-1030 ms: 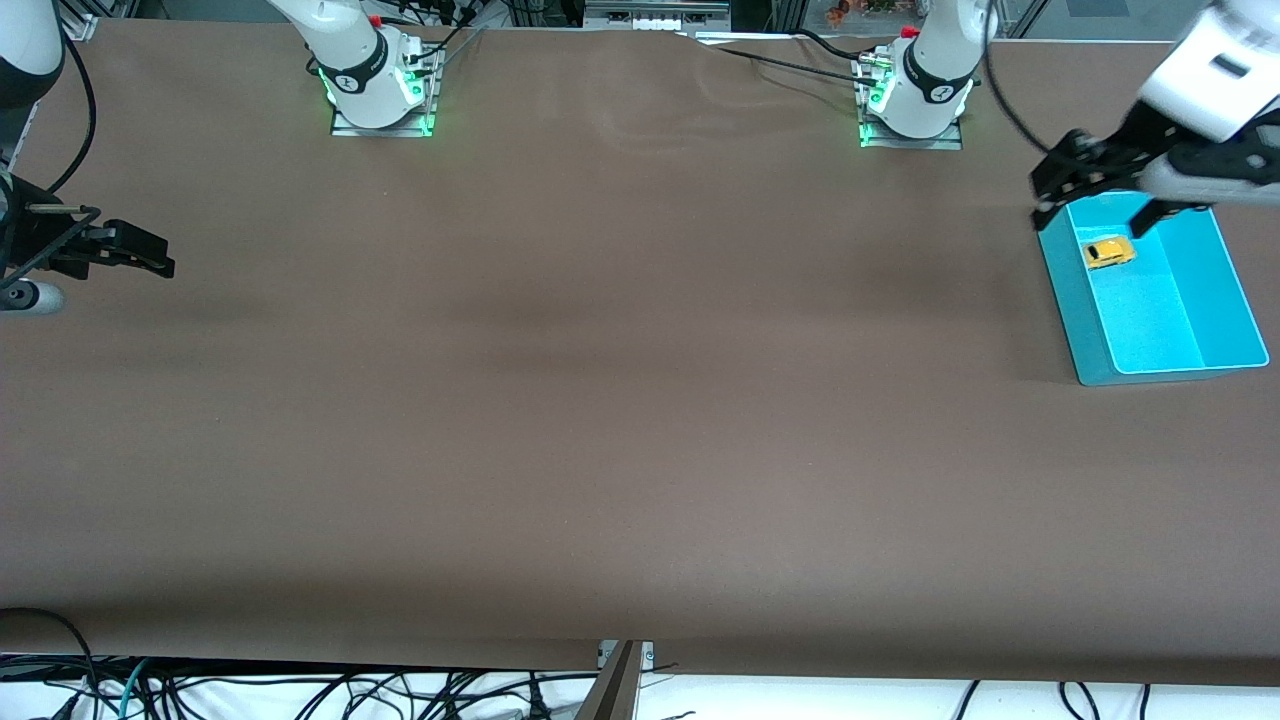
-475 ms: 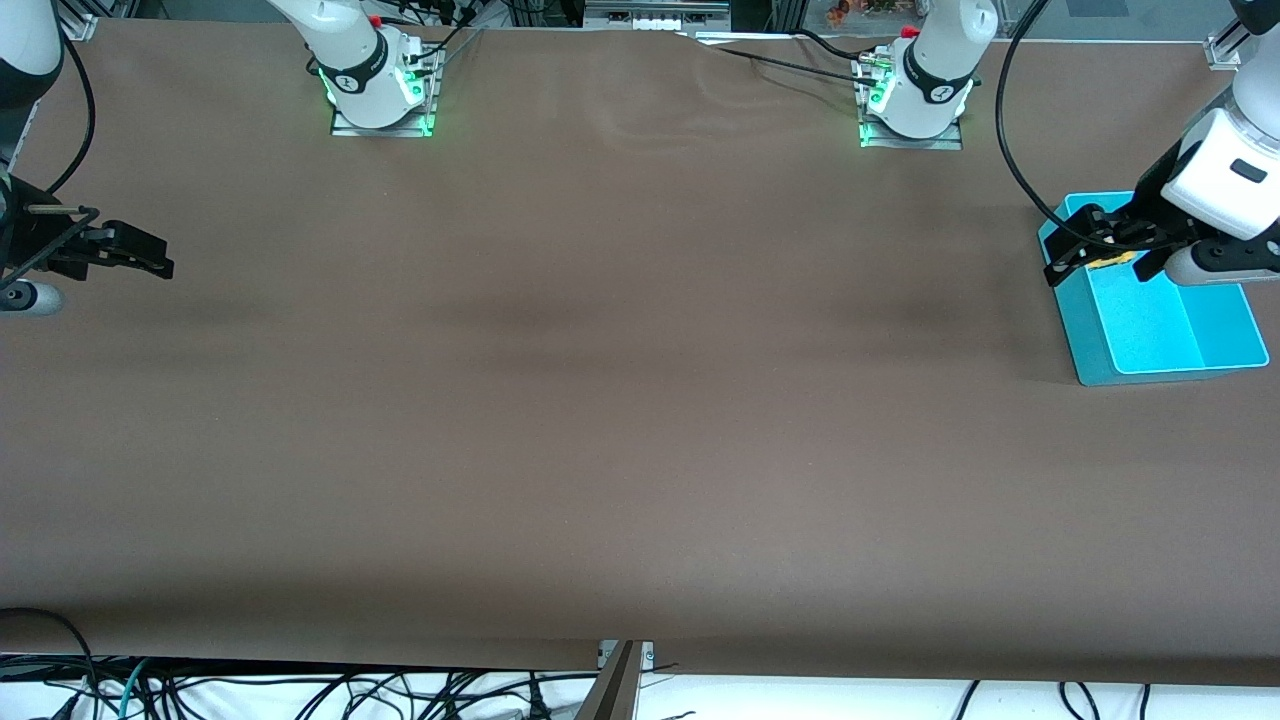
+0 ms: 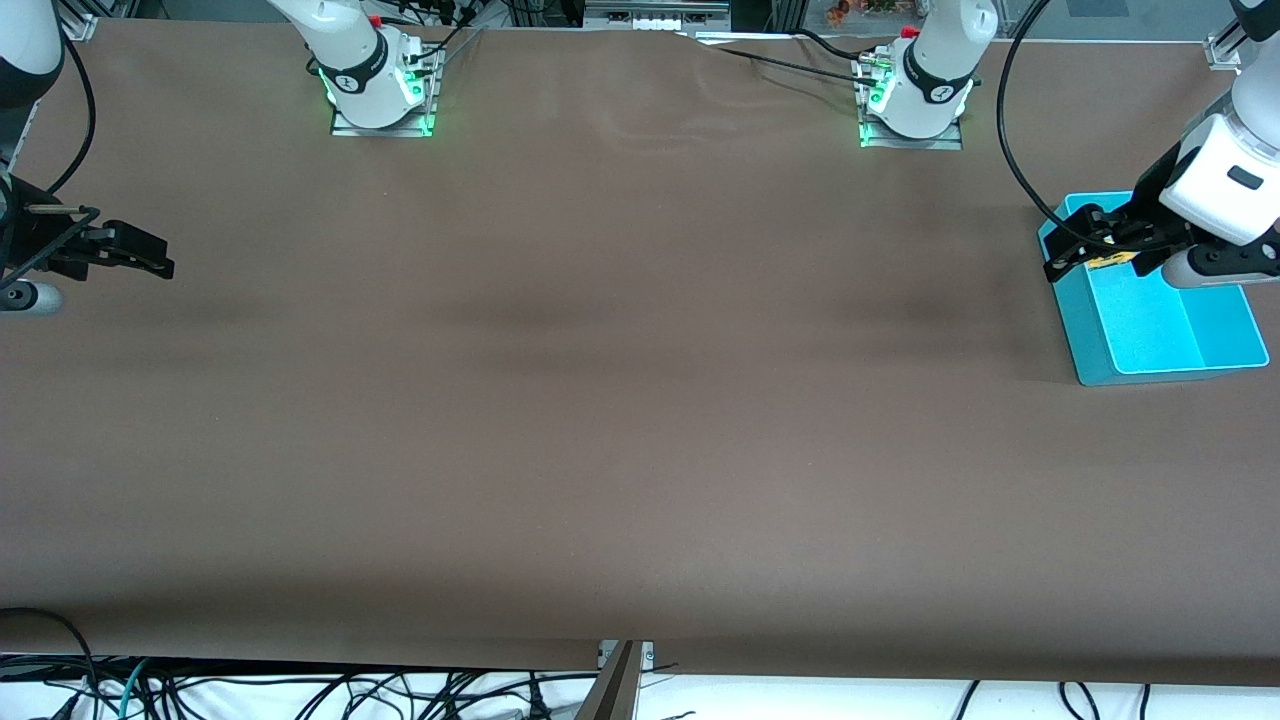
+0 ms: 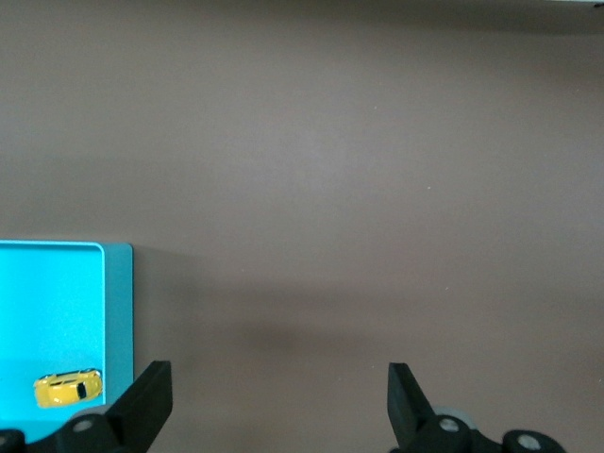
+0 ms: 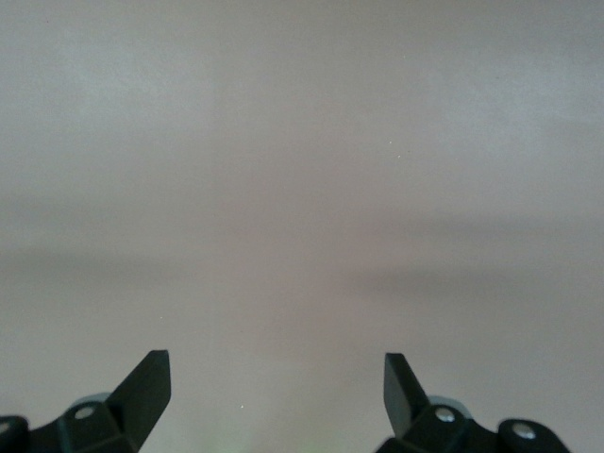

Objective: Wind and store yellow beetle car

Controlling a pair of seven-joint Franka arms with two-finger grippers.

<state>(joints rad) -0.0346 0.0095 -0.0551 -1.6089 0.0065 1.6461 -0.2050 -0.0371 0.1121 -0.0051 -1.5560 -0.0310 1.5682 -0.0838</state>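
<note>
Left gripper [image 3: 1085,245] high over the turquoise bin [image 3: 1150,330], reaching in from the left arm's end, fingers spread wide, empty. Yellow beetle car [image 4: 68,389] inside the bin, mostly hidden by the gripper in the front view. Right gripper [image 3: 135,252] waiting above the surface [image 3: 620,400], fingers apart, arm cut off by the frame edge.

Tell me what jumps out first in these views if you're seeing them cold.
The turquoise bin at the left arm's end of the table stands out against the brown cloth, with the tiny yellow car lying inside it. The left gripper hangs open over the bin's edge nearest the bases. The right gripper waits open at the right arm's end of the table.
</note>
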